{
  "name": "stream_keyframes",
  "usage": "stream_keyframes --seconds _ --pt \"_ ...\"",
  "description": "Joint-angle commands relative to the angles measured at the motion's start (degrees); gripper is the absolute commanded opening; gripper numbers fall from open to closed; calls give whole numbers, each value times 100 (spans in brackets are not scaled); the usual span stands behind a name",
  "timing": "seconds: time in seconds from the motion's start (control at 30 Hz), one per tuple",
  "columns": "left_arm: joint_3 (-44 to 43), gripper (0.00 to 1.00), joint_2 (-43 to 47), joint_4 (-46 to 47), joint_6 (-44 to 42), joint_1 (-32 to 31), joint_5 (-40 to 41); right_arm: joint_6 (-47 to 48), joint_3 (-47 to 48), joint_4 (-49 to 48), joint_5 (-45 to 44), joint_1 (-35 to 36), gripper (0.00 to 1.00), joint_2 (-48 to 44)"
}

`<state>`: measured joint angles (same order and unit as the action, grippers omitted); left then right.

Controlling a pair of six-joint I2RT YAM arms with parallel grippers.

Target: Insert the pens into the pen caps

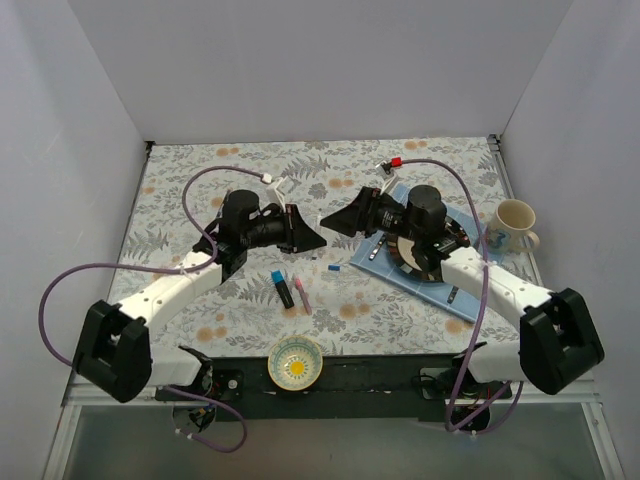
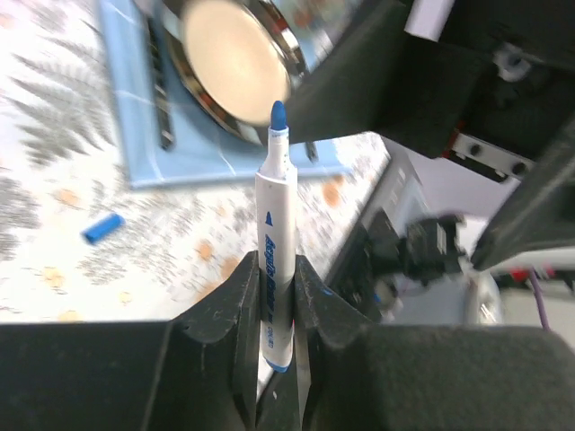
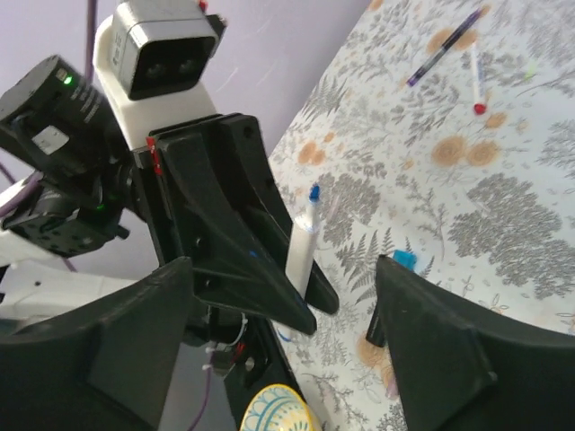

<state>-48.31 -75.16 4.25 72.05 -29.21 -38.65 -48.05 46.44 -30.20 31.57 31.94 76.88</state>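
Left wrist: white, blue-tipped pen (image 2: 277,238) pinched in left hand (image 2: 274,266); right hand (image 3: 283,274) wide, empty

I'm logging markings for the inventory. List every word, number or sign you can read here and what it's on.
Pen in the left gripper: blue print along the barrel next to a small blue triangle; the letters are too blurred to read.
White sticker, right wrist view: too small to read.
Nothing else carries legible text.
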Motion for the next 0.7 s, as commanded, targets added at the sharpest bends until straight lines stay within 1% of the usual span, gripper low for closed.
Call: stream_keyframes --seconds 0.0,0.03,0.13,0.17,0.2,0.27,0.3,0.33,0.4,0.47,0.5,0.53,0.57,0.6,0.63,0.67 --pt "-108 0 1062 -399 -174 29 1841 902 437 1277 -1210 14 96 -700" --pt "-91 0 1212 -573 -200 47 2018 1025 445 1445 -1389 5 98 -770" --pt "-125 0 1581 -802 -656 65 2107 1437 734 2357 -1917 5 98 -684" --pt "-143 0 1635 -873 -744 73 2116 1491 1075 3004 -2031 5 98 -422" --pt "-143 0 1714 -926 -954 74 2142 1544 1183 3402 -2241 5 98 -280" --pt "5 0 1969 -953 -1122 82 2230 1614 1333 3965 -2410 5 98 114" --pt "76 0 2065 -952 -1228 74 2292 1693 1394 4030 -2367 14 98 230" --pt "164 0 2293 -883 -1307 74 2414 2033 1412 4074 -2401 57 97 353" --pt "357 0 2487 -830 -1404 74 2572 2072 1578 4319 -2707 93 90 765" --pt "437 0 2715 -821 -1404 65 2924 1030 1885 5196 -3129 101 77 1284" --pt "515 0 2769 -829 -1422 65 3029 713 2296 5556 -3270 93 78 1477" --pt "507 0 2796 -864 -1448 65 3144 170 2509 6056 -3306 197 79 1818" --pt "490 0 2796 -917 -1483 65 3162 -218 2693 6356 -3446 250 80 1987" --pt "420 0 2787 -961 -1510 65 3162 -849 2887 6690 -3691 329 80 2154" --pt "402 0 2787 -1013 -1527 65 3188 -1116 3376 7346 -3824 365 79 2504" --pt "393 0 2796 -1031 -1527 65 3241 -1397 3598 7692 -3938 391 76 2681"
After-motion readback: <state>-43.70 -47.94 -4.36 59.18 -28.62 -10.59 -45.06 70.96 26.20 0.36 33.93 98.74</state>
